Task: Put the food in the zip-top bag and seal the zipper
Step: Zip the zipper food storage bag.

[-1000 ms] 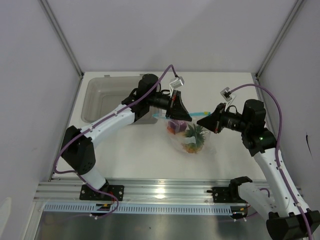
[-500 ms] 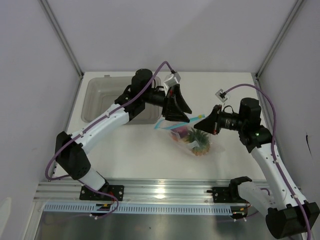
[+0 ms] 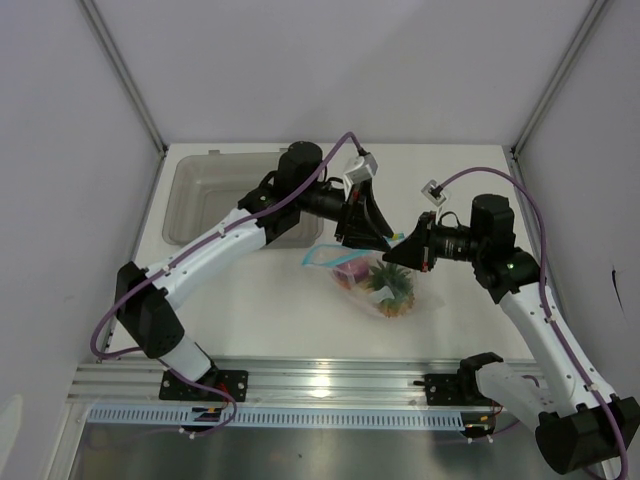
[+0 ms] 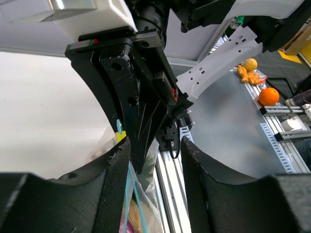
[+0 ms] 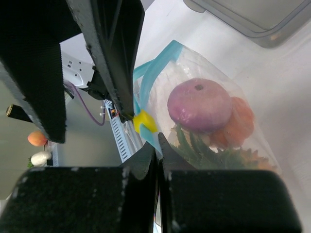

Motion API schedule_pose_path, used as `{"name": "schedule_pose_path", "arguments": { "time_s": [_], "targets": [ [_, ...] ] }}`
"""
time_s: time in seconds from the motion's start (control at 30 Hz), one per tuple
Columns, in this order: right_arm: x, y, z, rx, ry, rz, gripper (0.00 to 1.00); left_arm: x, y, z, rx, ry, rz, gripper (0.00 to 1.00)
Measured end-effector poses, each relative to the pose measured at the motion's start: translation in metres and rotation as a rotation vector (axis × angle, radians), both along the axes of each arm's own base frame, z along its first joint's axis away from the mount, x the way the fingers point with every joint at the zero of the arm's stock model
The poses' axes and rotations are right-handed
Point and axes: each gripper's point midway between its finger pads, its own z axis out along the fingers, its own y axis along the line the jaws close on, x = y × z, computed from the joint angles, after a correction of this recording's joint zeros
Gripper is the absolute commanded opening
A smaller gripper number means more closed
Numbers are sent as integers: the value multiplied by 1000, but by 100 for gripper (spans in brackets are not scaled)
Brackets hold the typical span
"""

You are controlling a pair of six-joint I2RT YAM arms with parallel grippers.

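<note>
The zip-top bag (image 3: 365,290) is held up by its mouth over the table (image 3: 250,300), nearest the arm bases. It contains the pineapple (image 3: 392,285), the purple onion (image 5: 199,104) and the orange (image 5: 241,119). At the bag's mouth, the right gripper (image 5: 156,148) is clamped on the zipper (image 5: 160,60), just beside the yellow slider (image 5: 144,121). The left gripper (image 4: 155,145) sits at the same edge with its fingers parted (the strip lies against one inner face). The grey tray (image 3: 200,200) stands farther back on the left, apart from the bag.
</note>
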Motion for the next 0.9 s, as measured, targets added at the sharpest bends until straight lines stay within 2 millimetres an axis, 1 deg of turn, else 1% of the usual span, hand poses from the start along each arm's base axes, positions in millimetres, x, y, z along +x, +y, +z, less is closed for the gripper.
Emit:
{"name": "schedule_pose_path", "arguments": {
  "time_s": [0.1, 0.3, 0.33, 0.43, 0.63, 0.7, 0.73, 0.83, 0.9],
  "targets": [
    [2, 0, 0, -5, -2, -10, 0, 2, -2, -6, 23, -1, 24, 47],
    [1, -1, -1, -10, -2, -18, 0, 7, -7, -15, 67, 1, 83, 54],
    [2, -1, 0, -11, -4, -20, 0, 8, -8, -16, 72, 1, 95, 56],
    [2, -1, 0, -14, -7, -24, 0, 14, -10, -16, 71, -7, 129, 60],
    [1, -1, 0, -18, -9, -21, 0, 26, -13, -13, 43, -36, 204, 64],
    [0, -1, 0, -20, -10, -19, 0, 26, -12, -13, 35, -36, 216, 63],
    [0, -1, 0, -20, -10, -18, 0, 26, -12, -12, 31, -34, 216, 60],
    [-1, -1, -1, -21, -8, -15, 0, 26, -12, -11, 26, -31, 214, 57],
    [-1, -1, 0, -22, -9, -14, 0, 24, -12, -11, 27, -28, 206, 51]
  ]
}}
